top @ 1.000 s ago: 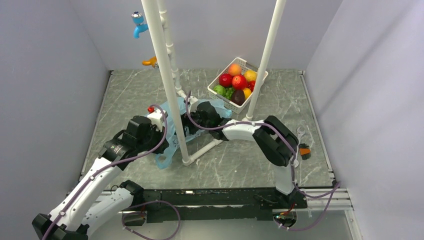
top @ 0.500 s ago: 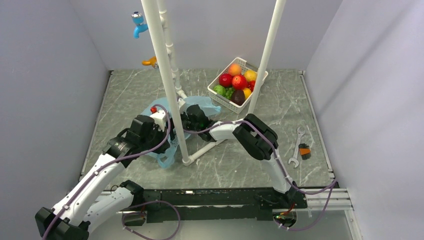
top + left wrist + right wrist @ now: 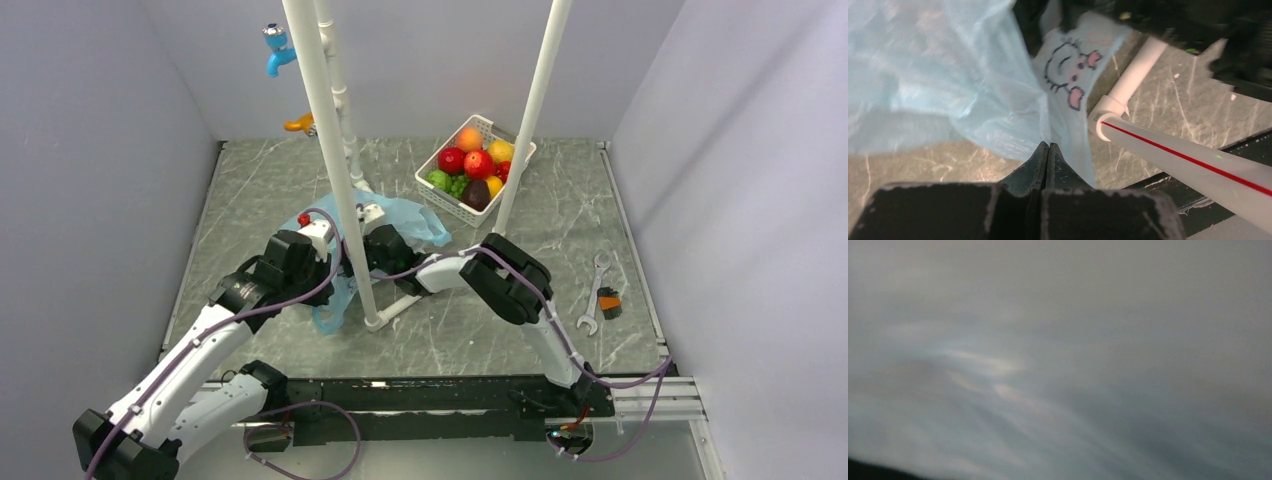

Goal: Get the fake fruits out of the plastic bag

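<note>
Your left hand (image 3: 1048, 156) has its two fingers pressed flat together with no gap, and the lower edge of the plastic bag (image 3: 943, 75) comes down into the tips, so it is pinching the thin blue film. In the left wrist view the bag spreads up and away from that pinch, and its white panel with the pink-and-black cartoon face (image 3: 1068, 70) sits just beside the foot of the white pipe frame (image 3: 1128, 80).

From above, the plastic bag (image 3: 412, 213) lies crumpled on the tabletop (image 3: 260, 180) around the base of the frame's near pole, between your two arms. Your right hand (image 3: 380, 244) is pushed in against the bag from the right. Its wrist camera shows only blurred grey-blue film, so you cannot tell how far that hand is open or whether it has hold of anything.

The fake fruits (image 3: 478, 163) you can see, red and orange ones, sit in the white basket (image 3: 432, 166) at the far side, well apart from the bag. Whether any lie inside the bag cannot be told
</note>
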You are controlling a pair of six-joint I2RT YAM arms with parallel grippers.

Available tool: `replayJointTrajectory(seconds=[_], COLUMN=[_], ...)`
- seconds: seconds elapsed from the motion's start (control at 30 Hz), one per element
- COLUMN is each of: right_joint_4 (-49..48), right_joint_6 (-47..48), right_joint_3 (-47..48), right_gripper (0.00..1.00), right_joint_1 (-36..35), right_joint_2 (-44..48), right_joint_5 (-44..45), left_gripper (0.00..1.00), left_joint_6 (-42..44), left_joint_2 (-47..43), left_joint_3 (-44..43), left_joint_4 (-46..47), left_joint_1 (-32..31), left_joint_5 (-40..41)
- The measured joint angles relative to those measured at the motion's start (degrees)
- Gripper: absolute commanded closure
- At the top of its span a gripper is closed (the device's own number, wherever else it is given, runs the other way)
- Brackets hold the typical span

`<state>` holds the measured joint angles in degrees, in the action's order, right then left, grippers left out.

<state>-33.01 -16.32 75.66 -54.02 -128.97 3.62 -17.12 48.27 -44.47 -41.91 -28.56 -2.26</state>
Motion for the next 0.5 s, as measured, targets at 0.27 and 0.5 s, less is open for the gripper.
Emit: replayJointTrajectory(seconds=[0.27, 0.5], right_joint_4=[3.6, -0.1], right_joint_6=[-2.9, -1.4], right_joint_3=[-7.2, -10.8], right_gripper=[0.04, 0.06], right_joint_1=[5.1, 6.8], right_joint_2=[9.2, 14.1], right_joint_5=[13.3, 2.3], left_gripper=[1.0, 1.0], left_joint_6=[-6.8, -9.7], left_joint_2=[7.2, 6.9], left_joint_3=[-6.4, -5.8], left_joint_4=[-9.6, -13.3], left_joint_1=[0.0, 0.0], left_joint_5=[6.4, 6.8])
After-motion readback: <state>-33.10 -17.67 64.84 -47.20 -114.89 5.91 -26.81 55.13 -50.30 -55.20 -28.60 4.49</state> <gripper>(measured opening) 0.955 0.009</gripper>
